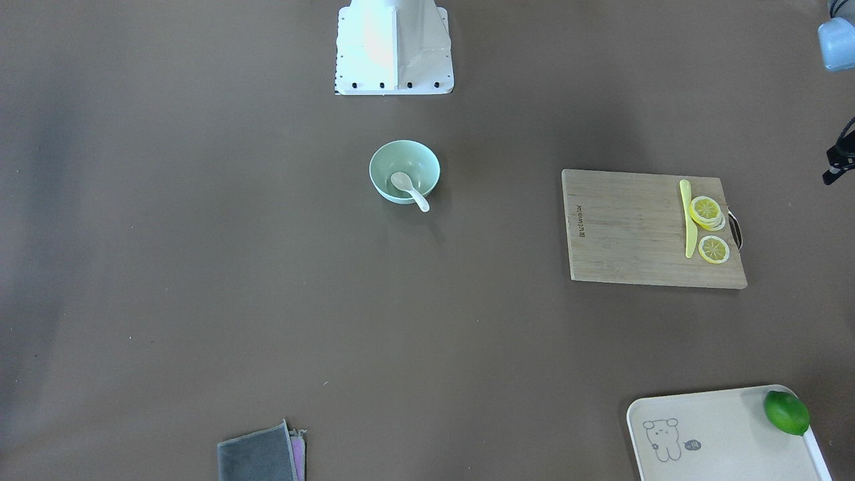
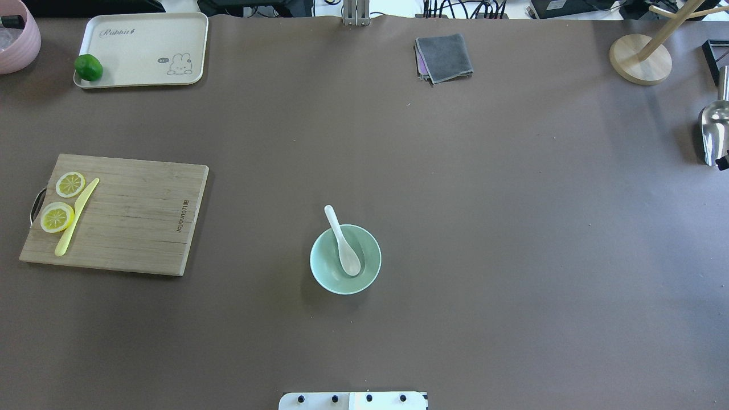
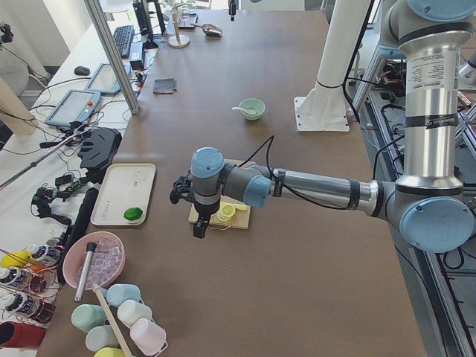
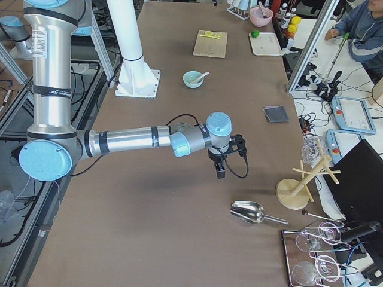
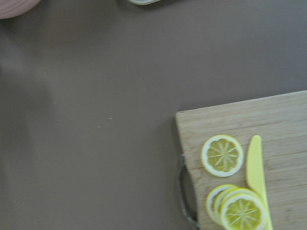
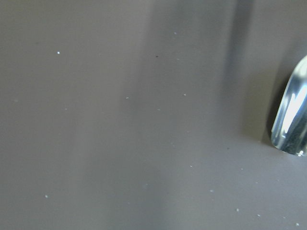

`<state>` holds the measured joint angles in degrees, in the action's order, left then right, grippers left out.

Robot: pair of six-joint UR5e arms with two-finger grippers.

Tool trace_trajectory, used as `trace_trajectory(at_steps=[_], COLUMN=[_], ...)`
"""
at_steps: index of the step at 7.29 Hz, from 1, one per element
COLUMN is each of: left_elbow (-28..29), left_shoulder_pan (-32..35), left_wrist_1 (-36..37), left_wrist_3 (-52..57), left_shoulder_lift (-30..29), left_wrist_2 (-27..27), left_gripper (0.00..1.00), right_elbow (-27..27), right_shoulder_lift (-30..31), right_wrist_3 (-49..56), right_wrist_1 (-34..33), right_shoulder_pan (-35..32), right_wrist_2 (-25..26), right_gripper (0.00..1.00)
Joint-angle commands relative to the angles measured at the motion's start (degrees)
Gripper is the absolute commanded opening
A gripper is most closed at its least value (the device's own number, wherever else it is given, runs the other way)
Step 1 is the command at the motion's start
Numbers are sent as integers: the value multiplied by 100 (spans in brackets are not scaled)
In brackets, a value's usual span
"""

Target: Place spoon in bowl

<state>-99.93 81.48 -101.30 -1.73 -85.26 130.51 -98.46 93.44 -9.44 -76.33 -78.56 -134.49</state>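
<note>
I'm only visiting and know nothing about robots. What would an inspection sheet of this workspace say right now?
Surface: brown table, no spills seen.
Job's things: spoon has its scoop inside the bowl and its handle over the rim.
Clutter: board with lemon slices and knife; tray with lime; cloth; metal scoop.
Hands: left hand is over the board's end and right hand is near the scoop; whether they are open or shut is unclear.
Cables: black cable loops along the left arm.
Surroundings: person seated at a side bench.
</note>
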Motion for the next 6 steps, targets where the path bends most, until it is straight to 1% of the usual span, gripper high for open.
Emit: trace_trajectory(at_steps=[1, 4, 6], left_elbow=[79, 175, 254], left_shoulder_pan=[271, 281, 255], left_wrist_1=[14, 23, 22], left_wrist_3=[191, 199, 190], left_shoulder_lift=[124, 124, 193], left_wrist_2=[-17, 9, 9], left_gripper=[98, 98, 98], right_elbow=[467, 468, 486], right_shoulder_lift=[-27, 8, 60], right_wrist_3=[564, 495, 521], right_wrist_1=[56, 48, 57], right_shoulder_pan=[-186, -309, -344], right_wrist_2=[-7, -182, -122], right_gripper=[100, 100, 100])
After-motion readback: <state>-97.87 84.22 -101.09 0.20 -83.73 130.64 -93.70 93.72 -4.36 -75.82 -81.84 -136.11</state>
